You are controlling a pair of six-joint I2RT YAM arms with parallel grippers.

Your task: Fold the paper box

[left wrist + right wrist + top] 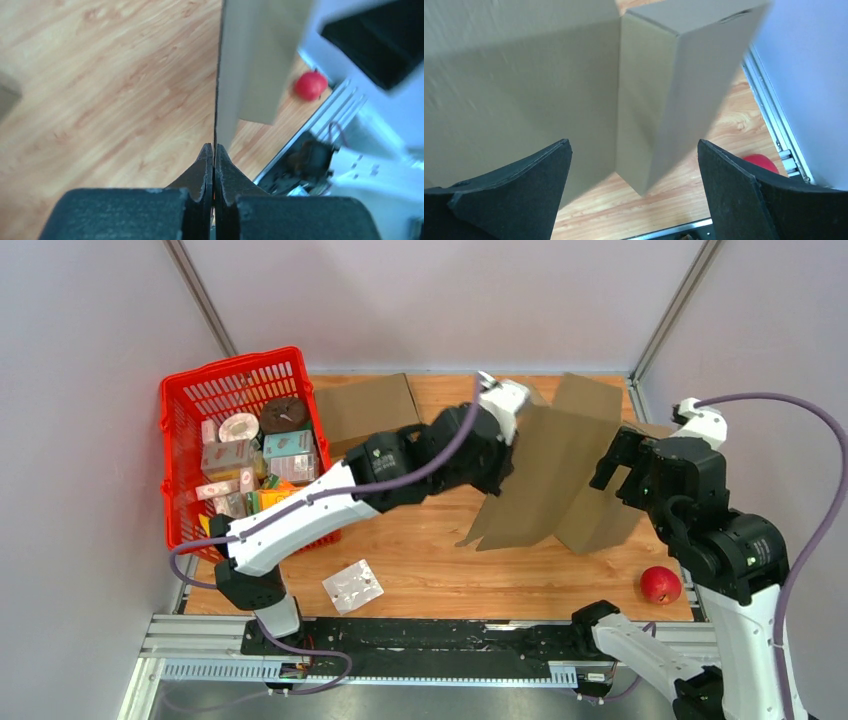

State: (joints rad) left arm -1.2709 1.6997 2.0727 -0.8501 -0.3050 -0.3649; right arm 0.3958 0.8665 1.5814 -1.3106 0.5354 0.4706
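The brown paper box [555,470] hangs partly unfolded over the middle right of the wooden table, its panels upright. My left gripper [505,400] is shut on the top edge of its left panel; in the left wrist view the thin cardboard edge [218,100] runs straight up from between the pressed fingertips [214,149]. On the box's right side hovers my right gripper [622,468], open. The right wrist view has its two dark fingers [539,170] spread wide, with the box's corner fold [649,100] ahead of them and nothing between them.
A red basket [235,390] full of small packages sits at the back left. A flat cardboard sheet [365,410] lies beside it. A red apple [660,585] rests at the front right, and a small clear packet [352,586] lies near the front edge.
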